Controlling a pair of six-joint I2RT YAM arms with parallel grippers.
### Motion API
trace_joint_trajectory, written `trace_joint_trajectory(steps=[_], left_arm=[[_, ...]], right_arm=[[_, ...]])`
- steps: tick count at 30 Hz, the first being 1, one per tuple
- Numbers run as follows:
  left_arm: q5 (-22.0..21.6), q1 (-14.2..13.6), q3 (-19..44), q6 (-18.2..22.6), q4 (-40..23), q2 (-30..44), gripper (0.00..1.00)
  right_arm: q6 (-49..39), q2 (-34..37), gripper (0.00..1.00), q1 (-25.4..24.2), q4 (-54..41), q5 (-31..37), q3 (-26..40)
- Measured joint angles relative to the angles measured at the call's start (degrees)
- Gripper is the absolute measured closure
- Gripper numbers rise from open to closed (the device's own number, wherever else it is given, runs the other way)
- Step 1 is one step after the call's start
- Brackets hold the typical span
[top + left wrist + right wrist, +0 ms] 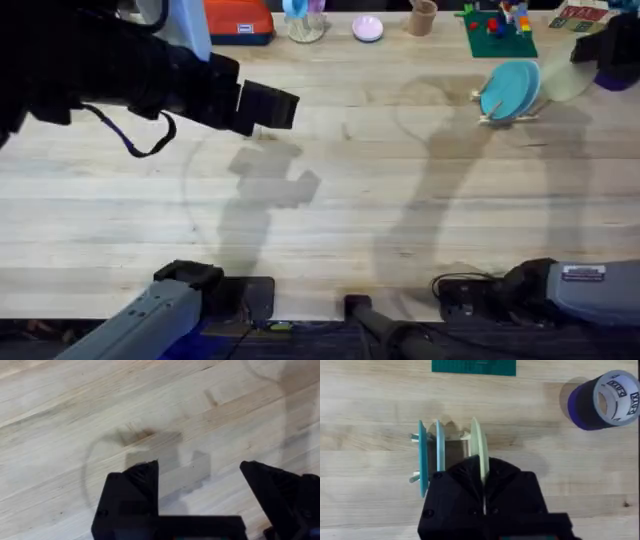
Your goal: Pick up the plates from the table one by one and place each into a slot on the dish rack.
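Right gripper [484, 491] pinching the pale yellow-green plate [476, 442] on edge in a dish rack [505, 117] slot at upper right, beside two teal-blue plates [422, 450] already racked; left gripper [200, 490] wide, empty, over bare table [330, 250].

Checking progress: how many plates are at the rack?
3: two teal plates stand on edge in the rack; the pale plate stands beside them, pinched by the right gripper.
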Motion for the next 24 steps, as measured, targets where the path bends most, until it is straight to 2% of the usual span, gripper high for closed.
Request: trace_joint_trajectory(steps=[8, 24], left_arm=[[0.0, 0.0, 0.0, 0.0, 0.0, 0.0, 0.008], [0.0, 0.0, 0.0, 0.0, 0.0, 0.0, 0.008]], right_arm=[[0.0, 0.2, 0.973, 0.5, 0.0, 0.0, 0.0], [0.0, 6.4, 0.973, 0.7, 0.4, 0.0, 0.1]])
